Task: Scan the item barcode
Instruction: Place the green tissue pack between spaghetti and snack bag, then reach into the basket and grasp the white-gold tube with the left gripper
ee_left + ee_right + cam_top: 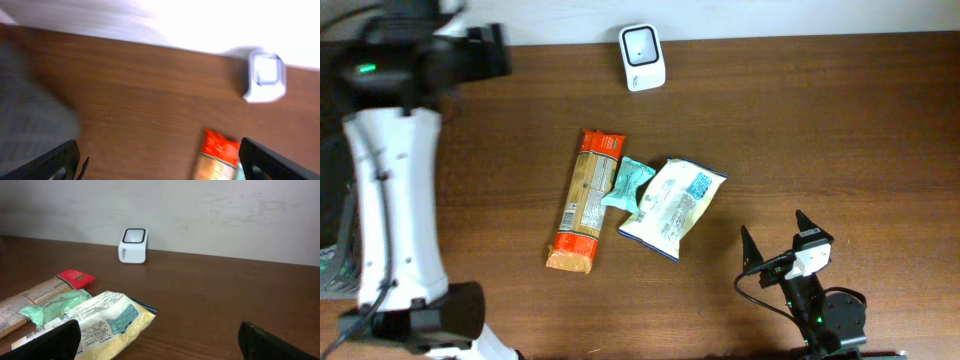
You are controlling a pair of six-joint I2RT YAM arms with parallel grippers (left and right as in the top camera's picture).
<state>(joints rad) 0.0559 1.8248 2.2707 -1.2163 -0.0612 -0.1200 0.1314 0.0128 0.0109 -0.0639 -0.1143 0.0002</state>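
Right gripper [772, 231] over the front-right part of the tabletop [850, 130], fingers spread, nothing between. Mid-tabletop: chip bag [672, 205], orange bar pack [585, 200] to its left, teal packet [627, 185] between them, touching both. Scanner [642, 57] at the far edge. Left gripper [160, 150] near the far-left corner, fingers spread, empty, view blurred.

The left wrist view is blurred throughout; the white scanner [265, 75] is softened, and the orange packet [218, 159] is cut off by the bottom edge. The print on the white snack bag [672, 205] cannot be read.
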